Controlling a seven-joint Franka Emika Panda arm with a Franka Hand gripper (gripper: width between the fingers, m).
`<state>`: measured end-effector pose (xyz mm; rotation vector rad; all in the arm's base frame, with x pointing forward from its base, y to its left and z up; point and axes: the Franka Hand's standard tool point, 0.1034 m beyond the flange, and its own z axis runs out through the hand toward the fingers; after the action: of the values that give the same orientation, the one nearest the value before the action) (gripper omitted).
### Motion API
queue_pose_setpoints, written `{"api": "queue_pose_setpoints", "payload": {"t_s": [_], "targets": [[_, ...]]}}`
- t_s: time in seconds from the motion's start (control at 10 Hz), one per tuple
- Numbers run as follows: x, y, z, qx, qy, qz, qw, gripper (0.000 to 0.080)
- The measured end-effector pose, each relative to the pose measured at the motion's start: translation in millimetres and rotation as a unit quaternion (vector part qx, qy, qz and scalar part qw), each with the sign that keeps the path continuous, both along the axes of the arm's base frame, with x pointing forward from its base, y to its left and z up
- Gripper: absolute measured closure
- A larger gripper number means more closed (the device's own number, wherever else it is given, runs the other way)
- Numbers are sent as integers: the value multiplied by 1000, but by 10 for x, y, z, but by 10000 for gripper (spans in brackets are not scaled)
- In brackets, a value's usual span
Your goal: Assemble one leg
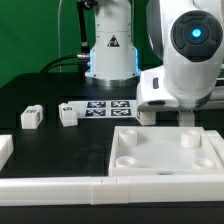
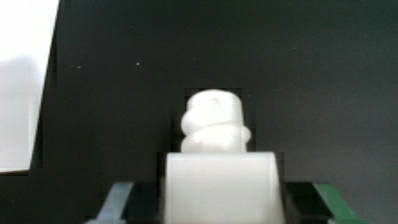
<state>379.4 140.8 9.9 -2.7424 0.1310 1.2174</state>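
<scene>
In the wrist view my gripper (image 2: pixel 226 205) is shut on a white leg (image 2: pixel 222 178). Its rounded threaded end (image 2: pixel 215 120) points away over the black table. The fingers (image 2: pixel 125 200) press on both sides of it. In the exterior view the gripper (image 1: pixel 187 119) hangs low behind the large white panel (image 1: pixel 165 165), beside the right edge of the marker board. The held leg shows just below the hand there. Two more legs (image 1: pixel 30 116) (image 1: pixel 67 114) with black-and-white tags stand on the table at the exterior view's left.
The marker board (image 1: pixel 108 107) lies behind the panel, in front of the arm's base (image 1: pixel 110 55). A long white bar (image 1: pixel 60 186) runs along the front and another white piece (image 1: pixel 5 150) sits at the left edge. A white surface (image 2: pixel 18 90) borders the wrist view.
</scene>
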Motion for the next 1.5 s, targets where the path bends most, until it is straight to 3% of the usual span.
{"api": "queue_pose_setpoints", "payload": {"t_s": [0.5,0.9,1.1,1.2,1.3,1.4,1.5], "targets": [[0,-11,31,0,2,0,1000,510],[73,-101,563,2,6,1,1000,509],[136,-104,762,4,1,4,1000,508],[182,-100,832,4,-12,4,1000,508],[163,-102,816,3,-10,4,1000,508],[224,-94,774,1,-36,0,999,508],[310,-90,763,-6,-103,-6,995,508]]}}
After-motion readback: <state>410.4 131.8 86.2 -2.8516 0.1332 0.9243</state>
